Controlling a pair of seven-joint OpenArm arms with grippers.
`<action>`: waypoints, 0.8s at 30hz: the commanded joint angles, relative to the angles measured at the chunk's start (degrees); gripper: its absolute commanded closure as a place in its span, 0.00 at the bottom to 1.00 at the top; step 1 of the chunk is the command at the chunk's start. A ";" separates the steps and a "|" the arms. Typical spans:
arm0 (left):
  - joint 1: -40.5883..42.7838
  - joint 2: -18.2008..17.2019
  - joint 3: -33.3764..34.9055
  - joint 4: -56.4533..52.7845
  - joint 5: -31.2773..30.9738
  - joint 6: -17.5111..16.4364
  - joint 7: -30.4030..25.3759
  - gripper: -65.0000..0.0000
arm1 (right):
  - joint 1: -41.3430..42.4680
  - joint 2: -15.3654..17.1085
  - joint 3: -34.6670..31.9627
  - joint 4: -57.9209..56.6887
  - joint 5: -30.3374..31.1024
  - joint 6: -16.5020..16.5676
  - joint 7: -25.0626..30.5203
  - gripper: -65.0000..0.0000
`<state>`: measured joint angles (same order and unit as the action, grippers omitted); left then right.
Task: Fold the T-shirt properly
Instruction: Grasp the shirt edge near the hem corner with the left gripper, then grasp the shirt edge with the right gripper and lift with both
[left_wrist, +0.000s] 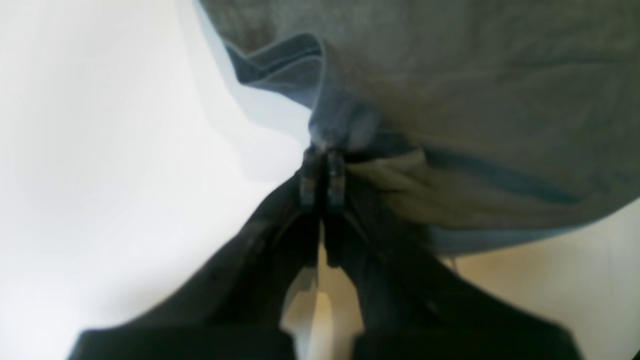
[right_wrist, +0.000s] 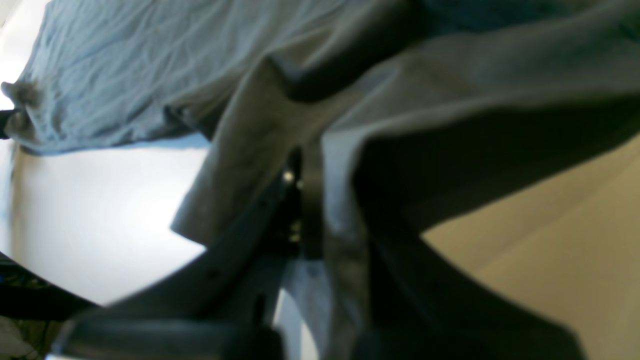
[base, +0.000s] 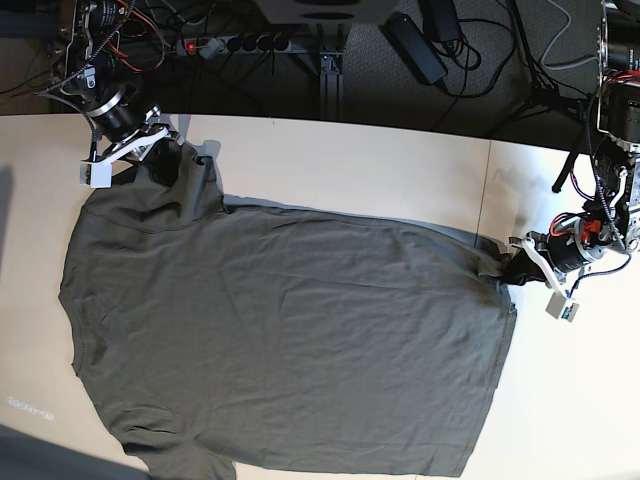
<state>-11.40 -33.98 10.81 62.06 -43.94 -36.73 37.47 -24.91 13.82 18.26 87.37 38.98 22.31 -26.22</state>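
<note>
The dark olive-grey T-shirt (base: 290, 330) lies spread flat on the light wooden table (base: 380, 170), slightly wrinkled. My left gripper (base: 508, 270) sits at the shirt's right edge, shut on a corner of the fabric. In the left wrist view its fingertips (left_wrist: 323, 172) pinch a bunched hem of the T-shirt (left_wrist: 475, 90). My right gripper (base: 180, 152) is at the far left of the shirt, shut on a raised fold. The right wrist view shows that gripper (right_wrist: 300, 200) with the T-shirt (right_wrist: 150, 65) draped over its fingers.
Behind the table's far edge lie a power strip (base: 240, 43), a black adapter (base: 415, 45) and cables on dark floor. A seam (base: 483, 190) runs across the table near the left arm. The shirt's lower part reaches the bottom of the base view.
</note>
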 joint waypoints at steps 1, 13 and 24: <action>-0.81 -1.16 -0.33 0.39 0.31 -3.27 0.50 1.00 | -0.33 0.61 0.26 -0.09 -2.19 -0.37 -2.36 1.00; -0.83 -3.02 -1.77 0.39 -6.36 -3.27 2.43 1.00 | -0.33 0.63 0.26 -0.09 -2.12 0.94 -2.54 1.00; -0.81 -6.40 -2.64 2.80 -13.77 -3.27 8.26 1.00 | -0.66 1.40 5.64 5.20 2.34 2.80 -8.35 1.00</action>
<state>-10.96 -38.89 8.71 63.83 -56.69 -38.26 46.76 -25.23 14.31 23.31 91.88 41.36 23.11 -34.63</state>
